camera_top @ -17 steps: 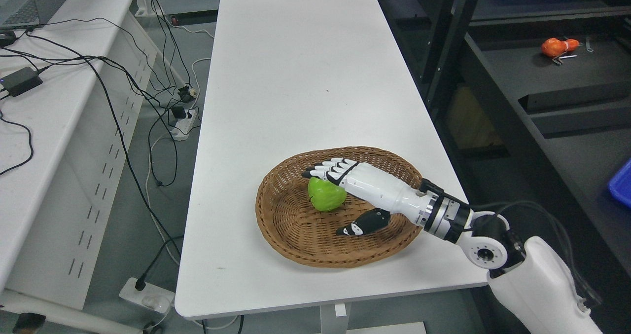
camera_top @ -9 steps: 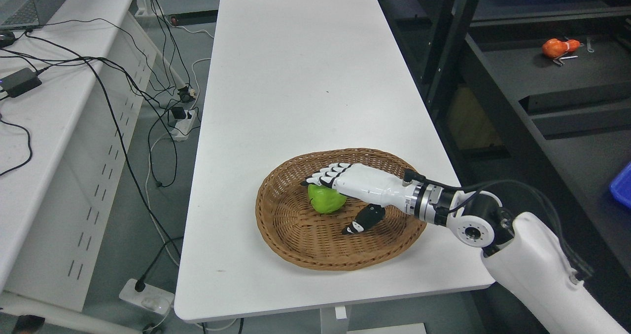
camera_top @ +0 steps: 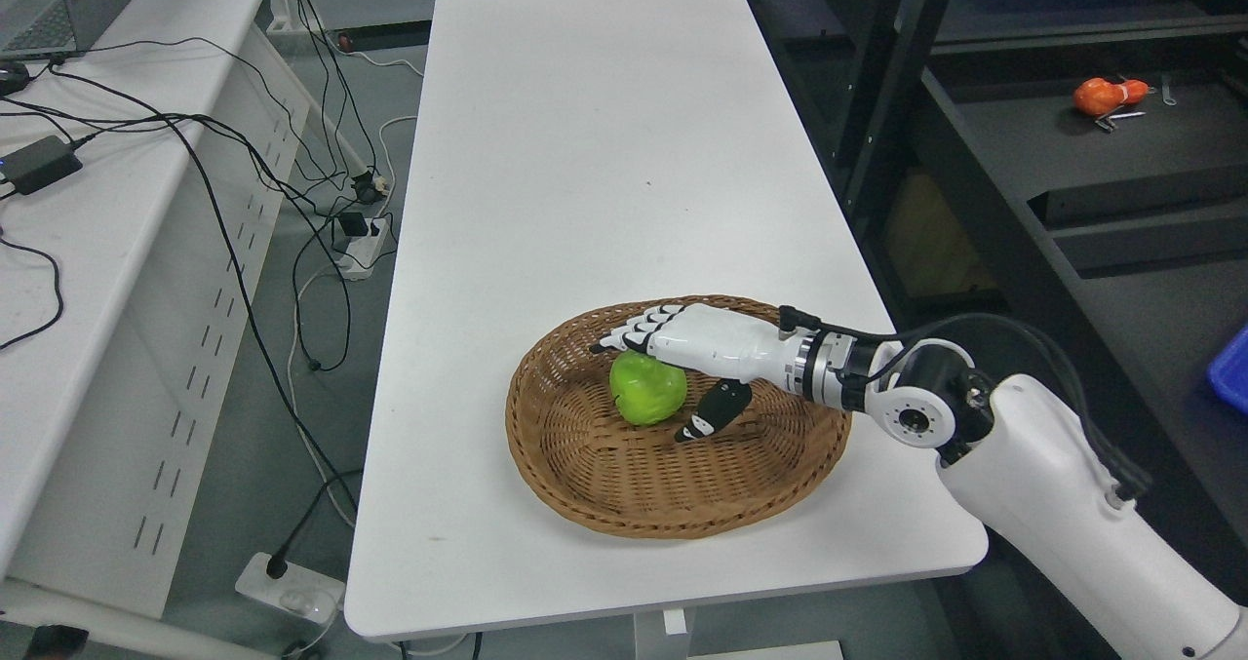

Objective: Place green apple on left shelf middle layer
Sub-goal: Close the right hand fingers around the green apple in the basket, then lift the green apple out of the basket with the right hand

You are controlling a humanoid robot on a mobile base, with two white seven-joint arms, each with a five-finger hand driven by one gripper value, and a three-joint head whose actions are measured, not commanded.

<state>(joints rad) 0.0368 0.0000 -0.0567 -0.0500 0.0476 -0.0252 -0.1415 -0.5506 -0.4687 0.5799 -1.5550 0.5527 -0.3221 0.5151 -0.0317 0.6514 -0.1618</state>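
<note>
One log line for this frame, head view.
phase: reach-to-grasp | right hand: open, over green apple, fingers not closed | apple: in wicker basket on white table | left hand: not in view

the white tabletop (camera_top: 585, 134) is lying bare beyond the wicker basket (camera_top: 585, 485), giving open passage. the basket's raised rim is ringing the green apple (camera_top: 645, 392). black shelf uprights (camera_top: 882, 85) are standing close along the tabletop's right edge.

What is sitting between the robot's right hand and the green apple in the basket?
Nothing visible. The right hand is spread right over the green apple in the wicker basket, fingers behind it, thumb to its right, not closed on it.
</note>
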